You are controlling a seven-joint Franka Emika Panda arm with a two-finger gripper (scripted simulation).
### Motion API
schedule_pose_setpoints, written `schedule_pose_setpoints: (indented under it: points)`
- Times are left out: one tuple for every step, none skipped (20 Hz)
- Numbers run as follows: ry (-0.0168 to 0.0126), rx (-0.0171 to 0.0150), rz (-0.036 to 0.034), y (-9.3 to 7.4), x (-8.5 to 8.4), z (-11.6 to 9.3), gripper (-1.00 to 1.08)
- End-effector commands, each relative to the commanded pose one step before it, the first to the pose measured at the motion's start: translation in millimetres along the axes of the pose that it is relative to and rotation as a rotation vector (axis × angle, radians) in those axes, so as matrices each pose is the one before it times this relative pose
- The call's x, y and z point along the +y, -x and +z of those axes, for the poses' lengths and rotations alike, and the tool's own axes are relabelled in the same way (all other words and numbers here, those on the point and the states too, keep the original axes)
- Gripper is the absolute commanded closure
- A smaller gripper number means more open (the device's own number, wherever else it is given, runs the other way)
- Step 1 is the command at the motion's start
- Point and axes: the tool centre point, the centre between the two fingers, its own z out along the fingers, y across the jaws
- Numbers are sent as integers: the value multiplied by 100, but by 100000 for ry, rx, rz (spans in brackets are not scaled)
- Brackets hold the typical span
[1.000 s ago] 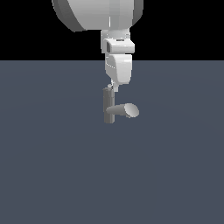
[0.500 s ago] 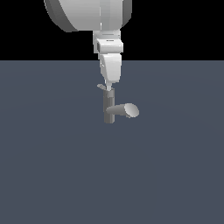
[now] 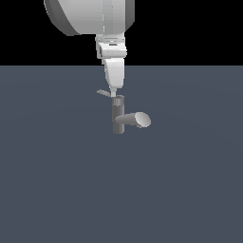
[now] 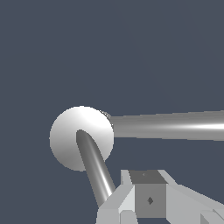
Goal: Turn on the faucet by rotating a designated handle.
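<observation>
The faucet (image 3: 118,116) is a small grey upright post with a thick rounded spout (image 3: 137,119) pointing to the exterior view's right. Its handle (image 3: 103,92), a thin flat lever, sticks out from the post's top toward the exterior view's left. My gripper (image 3: 114,94) hangs straight down over the post's top. Its fingers are shut with nothing between them, and the tip touches the handle's base. In the wrist view the post's round top (image 4: 70,144) carries the handle (image 4: 95,170), which runs right beside my gripper (image 4: 148,199). The spout (image 4: 170,126) extends away sideways.
The faucet stands alone on a flat dark grey-blue floor (image 3: 57,190). The large white arm body (image 3: 90,16) fills the space above it.
My gripper has shifted toward the exterior view's left above the post. The handle has swung out further to that side. Post and spout have stayed put.
</observation>
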Motion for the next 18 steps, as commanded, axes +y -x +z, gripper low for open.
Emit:
schedule_pose_setpoints:
  points:
    - [-244,-486,-1677,1219,-1021,310,108]
    - [55,-79,-285,230,-302,46,108]
    - [53,-77,-278,225,-300,45,108]
    - [55,-79,-285,229,-299,46,108]
    - [53,-76,-278,224,-297,44,108]
    - [53,-76,-278,224,-295,44,108]
    - [53,-76,-278,223,-293,44,108]
    - [52,-74,-270,218,-291,43,108]
    - [53,-76,-278,222,-290,44,108]
    - [52,-74,-270,217,-288,43,108]
    - [52,-74,-270,217,-286,43,108]
    - [52,-74,-270,216,-285,43,108]
    - [50,-72,-262,211,-282,41,108]
    - [50,-72,-262,211,-280,41,108]
    - [50,-71,-262,210,-279,41,108]
    - [50,-71,-262,210,-277,41,108]
    - [50,-71,-262,209,-275,41,108]
    - [50,-71,-262,209,-274,41,108]
